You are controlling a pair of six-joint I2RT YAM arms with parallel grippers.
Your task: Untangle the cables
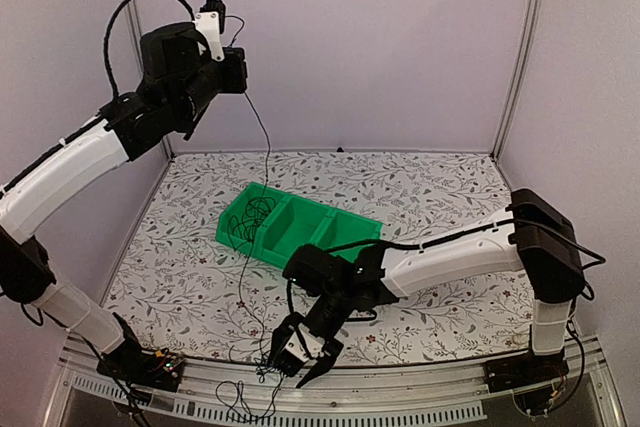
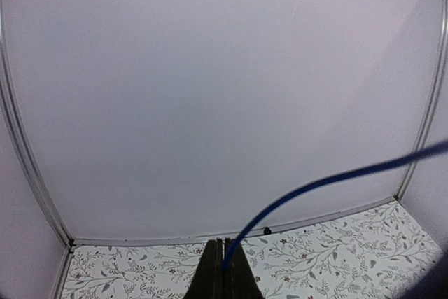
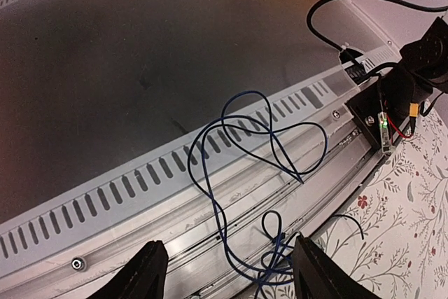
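stretching out one strand, i'd say: left tool [image 2: 222, 274] is clamped on the blue cable [image 2: 308, 185], high at back-left. cable's long axis runs near vertical, down past the green bin [image 1: 250, 244] to a knot of loops on the front rail [image 3: 126, 197]. right tool [image 3: 229, 271] hovers over it, jaws apart. next, probably: pinch one loop, not the bundle.

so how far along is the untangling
Nothing looks finished. In hand: the left gripper is shut on a blue cable, lifted high, its strand hanging down toward the green bin. The open right gripper hovers over crossed blue loops on the rail. Left: those loops, plus the cable bunched in the bin.
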